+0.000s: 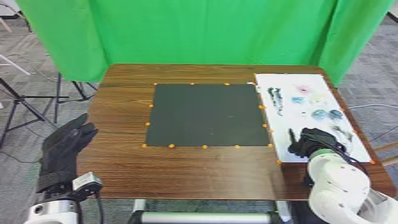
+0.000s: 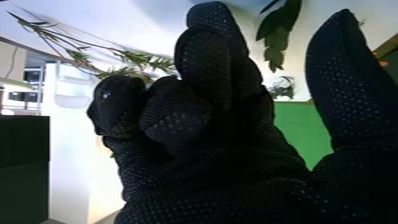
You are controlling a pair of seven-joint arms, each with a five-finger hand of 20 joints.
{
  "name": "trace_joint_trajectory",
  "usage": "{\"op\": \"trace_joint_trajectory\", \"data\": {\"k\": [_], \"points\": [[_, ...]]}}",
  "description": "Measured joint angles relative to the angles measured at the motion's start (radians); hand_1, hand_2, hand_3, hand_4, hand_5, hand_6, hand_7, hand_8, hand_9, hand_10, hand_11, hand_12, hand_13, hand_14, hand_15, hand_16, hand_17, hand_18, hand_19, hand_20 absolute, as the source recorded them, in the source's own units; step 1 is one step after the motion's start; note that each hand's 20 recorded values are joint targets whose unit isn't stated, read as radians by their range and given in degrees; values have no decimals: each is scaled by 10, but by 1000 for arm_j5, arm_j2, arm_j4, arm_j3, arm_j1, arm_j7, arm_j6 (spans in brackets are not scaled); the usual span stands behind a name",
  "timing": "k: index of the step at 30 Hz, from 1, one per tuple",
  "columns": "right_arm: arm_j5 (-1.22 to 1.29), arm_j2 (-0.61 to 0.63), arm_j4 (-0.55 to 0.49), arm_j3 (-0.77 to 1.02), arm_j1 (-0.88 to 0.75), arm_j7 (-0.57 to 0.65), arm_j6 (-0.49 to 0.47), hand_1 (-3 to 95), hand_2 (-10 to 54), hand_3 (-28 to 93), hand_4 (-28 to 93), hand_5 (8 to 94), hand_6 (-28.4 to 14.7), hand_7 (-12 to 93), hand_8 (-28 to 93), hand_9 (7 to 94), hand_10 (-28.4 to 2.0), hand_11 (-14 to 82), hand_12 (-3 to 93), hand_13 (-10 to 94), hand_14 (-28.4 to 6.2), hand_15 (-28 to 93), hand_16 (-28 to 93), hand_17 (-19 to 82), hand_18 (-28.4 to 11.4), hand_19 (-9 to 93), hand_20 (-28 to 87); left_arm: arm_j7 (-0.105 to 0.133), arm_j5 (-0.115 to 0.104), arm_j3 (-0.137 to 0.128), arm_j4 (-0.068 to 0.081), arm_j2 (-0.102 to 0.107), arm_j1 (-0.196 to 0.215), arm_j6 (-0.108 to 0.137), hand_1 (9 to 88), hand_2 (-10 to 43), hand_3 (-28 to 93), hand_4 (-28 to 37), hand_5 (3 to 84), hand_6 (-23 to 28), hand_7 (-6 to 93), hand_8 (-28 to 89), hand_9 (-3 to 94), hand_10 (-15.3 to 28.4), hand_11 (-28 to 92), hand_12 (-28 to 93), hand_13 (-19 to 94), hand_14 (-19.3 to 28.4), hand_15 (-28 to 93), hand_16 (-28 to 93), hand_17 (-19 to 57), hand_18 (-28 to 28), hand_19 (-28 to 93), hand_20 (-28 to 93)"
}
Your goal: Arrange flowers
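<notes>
Head view: a brown table [image 1: 120, 175] bears a dark mat [image 1: 206, 115] and, to its right, a white board [image 1: 298, 120] with a pink flower [image 1: 305, 89], bluish flowers [image 1: 320, 114] and green sprigs [image 1: 275, 97]. The robot's right hand [image 1: 317, 141] is at the board's near end, fingers loosely bent, thumb apart. Beside the table's left edge, the left hand [image 1: 62, 152] is relaxed, unclenched.

No readable text, no legible labels, brands, numbers or signs
</notes>
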Motion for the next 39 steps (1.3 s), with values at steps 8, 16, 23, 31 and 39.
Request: {"op": "trace_joint_trajectory", "data": {"k": [8, 16, 23, 31, 39], "points": [[-2, -12, 11, -11, 18, 8, -14, 268, 45, 706, -191, 653, -112, 399, -100, 682, -207, 631, 295, 745, -109, 828, 258, 511, -245, 932, 374, 1, -1, -3, 0, 0, 2, 0, 253, 57, 819, -216, 416, 107, 151, -109, 360, 204, 361, 59, 226, 263, 618, -172, -90, 210, 596, 15], [-5, -24, 23, -27, 44, 19, -47, 284, 33, 717, -191, 658, -108, 408, -99, 687, -206, 632, 296, 748, -110, 828, 255, 511, -246, 932, 372, -9, 5, -13, -1, -10, 3, -4, 253, 57, 819, -215, 415, 107, 152, -109, 360, 204, 363, 59, 226, 263, 619, -172, -90, 210, 597, 15], [-4, -43, 26, -28, 57, 30, -88, 294, 27, 722, -195, 662, -105, 416, -103, 691, -204, 633, 300, 752, -107, 830, 254, 513, -248, 932, 375, -21, 15, -22, -1, -20, 4, -12, 252, 57, 820, -215, 415, 107, 152, -109, 360, 205, 363, 59, 226, 263, 619, -172, -90, 210, 595, 15], [4, -64, 26, -11, 56, 34, -109, 298, 26, 726, -196, 668, -103, 422, -105, 695, -202, 635, 301, 756, -106, 831, 254, 514, -249, 932, 378, -26, 20, -30, -2, -27, 9, -15, 253, 58, 819, -217, 416, 107, 152, -109, 360, 204, 362, 58, 227, 264, 618, -173, -90, 210, 595, 15], [0, -77, 34, -12, 63, 34, -134, 337, 10, 740, -206, 706, -77, 453, -85, 729, -183, 645, 306, 783, -90, 837, 254, 523, -255, 932, 414, -25, 18, -28, -2, -22, 8, -15, 253, 59, 819, -216, 416, 107, 152, -109, 360, 205, 363, 59, 226, 264, 619, -172, -90, 210, 595, 16]]}}
